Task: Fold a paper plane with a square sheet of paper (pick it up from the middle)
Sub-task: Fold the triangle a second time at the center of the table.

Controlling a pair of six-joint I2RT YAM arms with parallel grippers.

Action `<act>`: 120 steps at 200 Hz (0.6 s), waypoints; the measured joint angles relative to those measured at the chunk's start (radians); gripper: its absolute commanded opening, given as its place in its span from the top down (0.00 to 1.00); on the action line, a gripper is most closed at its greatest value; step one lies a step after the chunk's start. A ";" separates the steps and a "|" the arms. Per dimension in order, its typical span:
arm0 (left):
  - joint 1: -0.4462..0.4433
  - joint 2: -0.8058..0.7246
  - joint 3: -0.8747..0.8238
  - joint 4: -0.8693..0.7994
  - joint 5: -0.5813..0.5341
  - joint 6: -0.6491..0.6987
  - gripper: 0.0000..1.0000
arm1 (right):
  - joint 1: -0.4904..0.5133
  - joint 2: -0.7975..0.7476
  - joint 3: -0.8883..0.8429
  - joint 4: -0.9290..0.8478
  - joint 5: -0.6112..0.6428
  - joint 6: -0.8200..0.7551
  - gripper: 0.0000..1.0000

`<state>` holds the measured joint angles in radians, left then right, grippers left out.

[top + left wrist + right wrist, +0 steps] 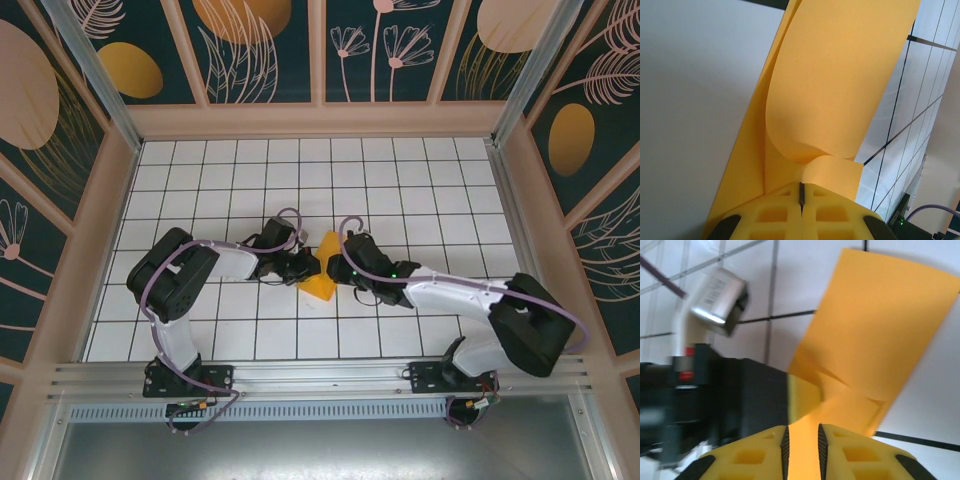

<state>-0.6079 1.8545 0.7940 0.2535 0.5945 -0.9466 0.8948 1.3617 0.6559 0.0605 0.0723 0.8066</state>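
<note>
Top external shows the part-folded square sheet of paper (pixel 322 272) at mid table (pixel 420 190), long axis running front to back. From its left the left gripper (pixel 801 195) pinches its curled edge; the right gripper (pixel 803 435), jaws slightly parted, hovers above the sheet, higher than the left.

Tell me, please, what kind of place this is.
Probably a robot test cell: a white grid-tiled table walled by leaf-pattern panels, with the left arm and right arm bolted to a metal rail at its near edge.
</note>
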 measured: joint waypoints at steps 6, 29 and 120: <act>0.000 0.000 0.000 0.000 0.000 0.000 1.00 | 0.000 -0.012 -0.014 0.022 -0.014 0.011 0.90; 0.000 0.001 0.001 0.000 0.002 0.002 1.00 | 0.004 -0.005 -0.068 0.105 -0.093 0.056 1.00; 0.000 0.002 0.001 -0.001 0.003 0.003 1.00 | 0.023 0.192 -0.021 0.169 -0.188 0.094 1.00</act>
<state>-0.6079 1.8561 0.7948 0.2527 0.5980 -0.9436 0.9173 1.5532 0.6346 0.2291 -0.1162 0.9009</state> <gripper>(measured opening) 0.053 0.051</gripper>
